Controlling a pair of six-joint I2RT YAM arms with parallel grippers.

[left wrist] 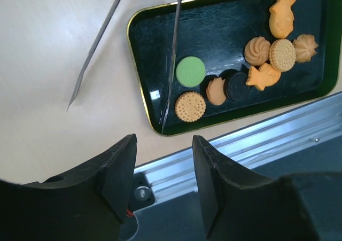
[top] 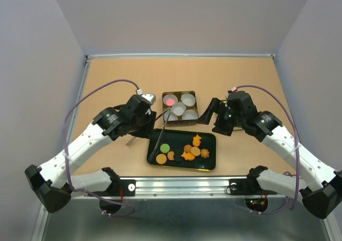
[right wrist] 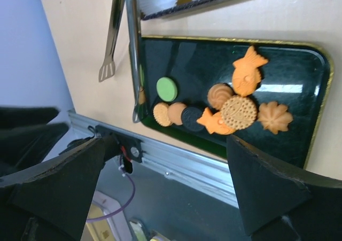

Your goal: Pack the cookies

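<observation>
Several cookies lie on a black gold-rimmed tray (top: 207, 140): a green round (left wrist: 191, 71), a tan round (left wrist: 190, 106), a dark round (left wrist: 238, 87), an orange fish (left wrist: 281, 14), a star (left wrist: 263, 76) and a swirl (left wrist: 257, 49). One pink cookie (top: 170, 100) sits in a paper cup in the box (top: 163, 106) behind the tray. My left gripper (left wrist: 163, 145) hangs open and holds nothing, left of the tray's far corner (top: 145, 127). To the right of the box my right gripper (top: 211, 118) stands wide open with nothing between its fingers (right wrist: 168, 145).
Metal tongs (left wrist: 173, 54) lie spread, one arm across the tray's left end, the other on the table (top: 130, 141). The box holds four more white paper cups (top: 187, 98). A metal rail (top: 181, 185) runs along the near edge. Walls close in the table.
</observation>
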